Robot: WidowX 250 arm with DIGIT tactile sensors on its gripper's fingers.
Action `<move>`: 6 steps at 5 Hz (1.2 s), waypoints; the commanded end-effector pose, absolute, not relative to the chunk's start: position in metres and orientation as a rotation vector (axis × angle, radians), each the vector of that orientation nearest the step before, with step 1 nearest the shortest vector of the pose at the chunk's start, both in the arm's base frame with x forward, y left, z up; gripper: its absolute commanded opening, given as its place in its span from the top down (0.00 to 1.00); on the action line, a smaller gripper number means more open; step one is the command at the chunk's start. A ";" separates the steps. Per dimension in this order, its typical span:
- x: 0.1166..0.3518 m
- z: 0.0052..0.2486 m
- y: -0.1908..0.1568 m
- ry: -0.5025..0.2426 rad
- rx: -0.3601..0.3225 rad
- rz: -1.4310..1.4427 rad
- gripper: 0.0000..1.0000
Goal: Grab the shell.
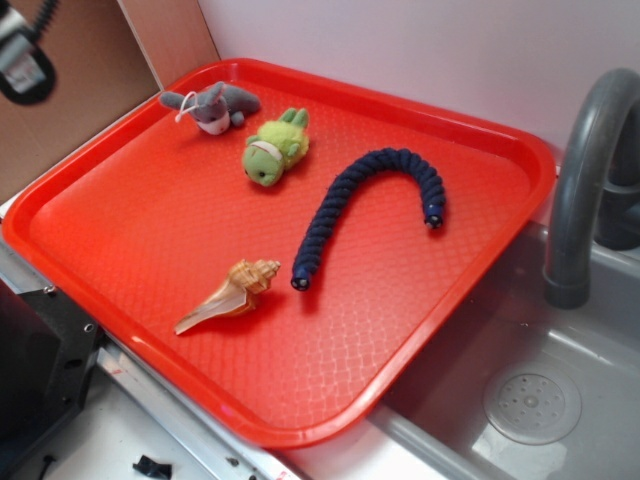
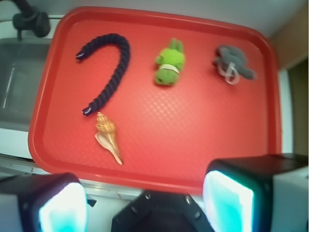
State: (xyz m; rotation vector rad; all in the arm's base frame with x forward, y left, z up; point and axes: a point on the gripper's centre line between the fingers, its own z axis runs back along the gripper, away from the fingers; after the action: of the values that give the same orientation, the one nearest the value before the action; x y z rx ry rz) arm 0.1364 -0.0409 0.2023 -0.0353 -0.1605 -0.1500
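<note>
Now the shell lies flat on the red tray, near its front rim, with bare tray surface on its left side. Its knobby end is just beside one end of the dark blue braided rope, not touching. A green plush toy and a grey plush toy sit well apart, near the far rim. In the wrist view the gripper hangs before the front rim, fingers spread wide, holding nothing. A grey faucet stands beside the tray over the sink.

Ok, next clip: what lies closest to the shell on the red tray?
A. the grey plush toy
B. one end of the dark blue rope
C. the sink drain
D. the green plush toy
B: the shell has its knobby end right beside the near end of the dark blue rope; both plush toys sit at the tray's far side.
</note>
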 end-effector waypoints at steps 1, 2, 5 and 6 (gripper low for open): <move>0.147 0.157 -0.075 -0.142 -0.050 -0.323 0.00; 0.151 0.121 -0.086 -0.080 -0.026 -0.368 0.00; 0.165 0.028 -0.097 0.113 0.079 -0.518 0.00; 0.164 0.020 -0.106 0.125 0.050 -0.589 0.00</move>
State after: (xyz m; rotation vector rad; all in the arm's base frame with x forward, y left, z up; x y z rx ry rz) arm 0.1658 -0.1011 0.0163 0.0600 0.1542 -0.5663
